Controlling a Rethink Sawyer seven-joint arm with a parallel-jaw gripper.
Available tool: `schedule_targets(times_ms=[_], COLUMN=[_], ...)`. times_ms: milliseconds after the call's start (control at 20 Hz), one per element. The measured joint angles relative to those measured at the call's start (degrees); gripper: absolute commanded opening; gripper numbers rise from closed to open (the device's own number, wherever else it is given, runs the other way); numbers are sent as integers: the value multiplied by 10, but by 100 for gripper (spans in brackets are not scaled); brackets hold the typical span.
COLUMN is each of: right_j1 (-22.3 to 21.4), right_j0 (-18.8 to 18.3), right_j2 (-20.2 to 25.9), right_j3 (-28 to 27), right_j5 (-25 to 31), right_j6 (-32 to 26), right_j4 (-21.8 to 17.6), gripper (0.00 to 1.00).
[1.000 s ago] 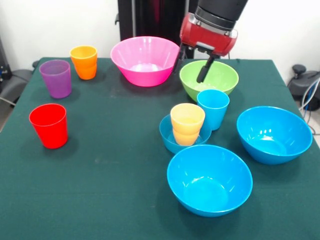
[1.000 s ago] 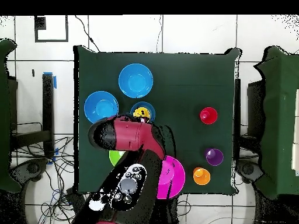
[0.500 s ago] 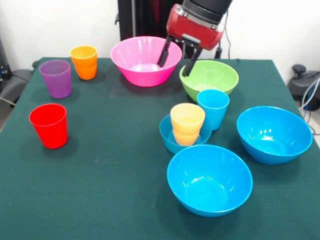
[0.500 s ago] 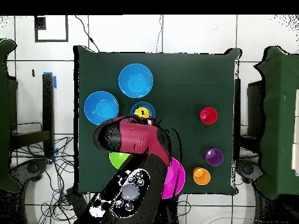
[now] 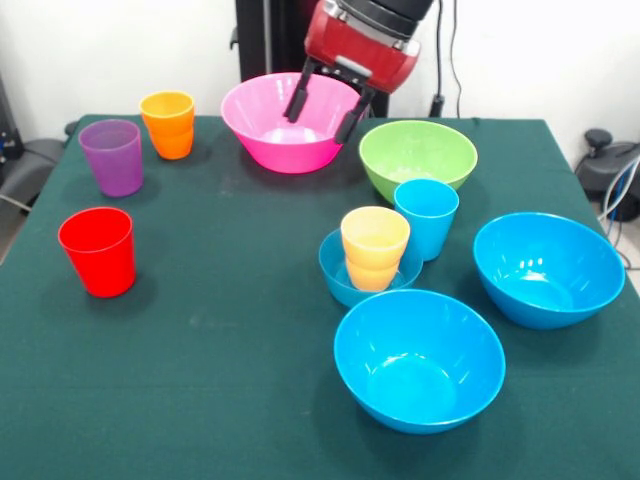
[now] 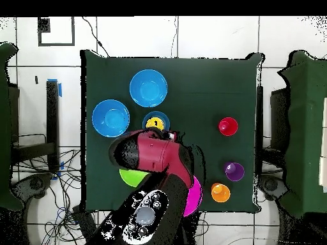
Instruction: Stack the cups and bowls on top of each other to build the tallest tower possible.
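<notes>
Green cloth covers the table (image 5: 200,380), which stands before a white wall. On the front view's left sit 3 separate cups: a red cup (image 5: 97,251) nearest the camera, a purple cup (image 5: 112,157) behind it, and an orange cup (image 5: 168,124) farther back still. At the far middle rests the large pink bowl (image 5: 285,125), with the green bowl (image 5: 418,157) just beside it on the right. The gripper (image 5: 322,105) hangs in the air in front of the pink bowl's right half, its 2 dark fingers (image 5: 299,97) spread apart with nothing between them; they do not touch the bowl.

Toward the middle right, a small shallow blue bowl (image 5: 340,270) holds a yellow-orange cup (image 5: 374,247) standing upright inside it. A light blue cup (image 5: 426,217) stands just beside them, between the small bowl and the green bowl. 2 large blue bowls sit apart from these: 1 (image 5: 418,358) nearest the camera, the other (image 5: 547,268) off to the right.

From overhead, the red arm (image 6: 153,156) covers much of the pink and green bowls, while the 3 left-hand cups and both large blue bowls remain visible.
</notes>
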Motion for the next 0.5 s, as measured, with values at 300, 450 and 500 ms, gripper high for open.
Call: schedule_targets(times_ms=[300, 450, 500], right_j1=[21, 30, 34], right_j0=[6, 15, 18], right_j2=[-27, -41, -46], right_j3=[1, 1, 1], right_j5=[-64, -85, -95], right_j6=[0, 0, 0], right_j4=[0, 0, 0], gripper=[100, 100, 100])
